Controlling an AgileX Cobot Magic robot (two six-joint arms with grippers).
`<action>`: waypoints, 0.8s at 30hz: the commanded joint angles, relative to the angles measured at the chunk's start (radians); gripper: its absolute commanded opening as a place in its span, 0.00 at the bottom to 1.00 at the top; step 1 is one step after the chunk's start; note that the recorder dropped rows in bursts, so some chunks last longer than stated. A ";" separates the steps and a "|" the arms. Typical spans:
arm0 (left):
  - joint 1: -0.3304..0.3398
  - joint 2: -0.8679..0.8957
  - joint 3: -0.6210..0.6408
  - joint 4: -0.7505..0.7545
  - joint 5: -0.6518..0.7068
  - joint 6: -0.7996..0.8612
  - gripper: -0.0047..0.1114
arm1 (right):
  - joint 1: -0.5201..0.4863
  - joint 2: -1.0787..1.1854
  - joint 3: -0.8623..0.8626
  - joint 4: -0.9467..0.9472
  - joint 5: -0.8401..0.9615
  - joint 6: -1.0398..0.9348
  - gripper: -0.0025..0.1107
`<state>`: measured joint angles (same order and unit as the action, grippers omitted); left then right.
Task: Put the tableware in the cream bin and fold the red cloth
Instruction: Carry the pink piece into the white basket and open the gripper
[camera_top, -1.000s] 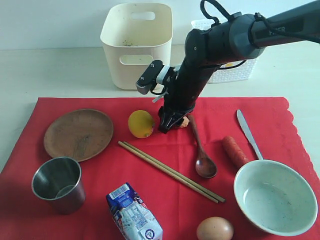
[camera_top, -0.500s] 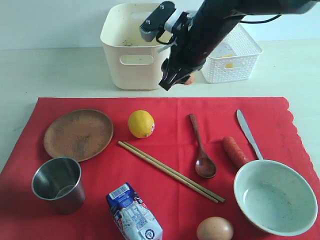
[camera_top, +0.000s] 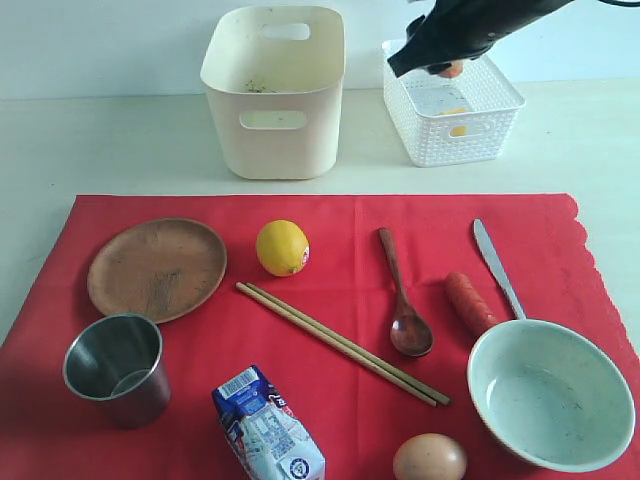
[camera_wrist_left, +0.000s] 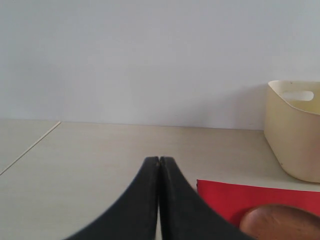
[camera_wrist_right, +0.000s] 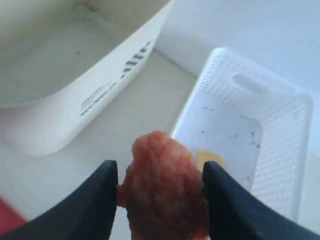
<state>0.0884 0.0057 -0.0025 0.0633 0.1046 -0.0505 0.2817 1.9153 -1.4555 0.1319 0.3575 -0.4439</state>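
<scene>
Right gripper (camera_top: 435, 62): risen from red cloth (camera_top: 420, 215) toward twelve o'clock, now hovering over white basket (camera_top: 500, 105), jaws half-spread, pinching orange food lump (camera_wrist_right: 162, 185). Plate (camera_top: 157, 268), spoon (camera_top: 400, 295) lying on cloth; cream bin (camera_top: 272, 120) at eleven. Releasing low, centred, is advisable.

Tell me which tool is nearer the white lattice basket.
Right. The right tool, gripping a pinkish lump, hangs above the edge of the basket; the left tool, shut, sits far off, beyond the red cloth near the wooden plate.

Lemon (camera_top: 282, 247), carrot (camera_top: 468, 303), egg (camera_top: 430, 458), milk carton (camera_top: 268, 427) apart; pinkish lump (camera_wrist_right: 162, 185) aloft near lattice basket (camera_top: 470, 145).
</scene>
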 joint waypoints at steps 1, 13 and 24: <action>0.003 -0.006 0.002 0.001 -0.002 0.003 0.06 | -0.038 0.033 0.002 -0.001 -0.148 0.029 0.02; 0.003 -0.006 0.002 0.001 -0.002 0.003 0.06 | -0.048 0.177 0.002 -0.001 -0.307 0.179 0.02; 0.003 -0.006 0.002 0.001 -0.002 0.003 0.06 | -0.048 0.215 0.002 -0.001 -0.338 0.185 0.41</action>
<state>0.0884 0.0057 -0.0025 0.0633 0.1046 -0.0505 0.2370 2.1316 -1.4555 0.1319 0.0597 -0.2661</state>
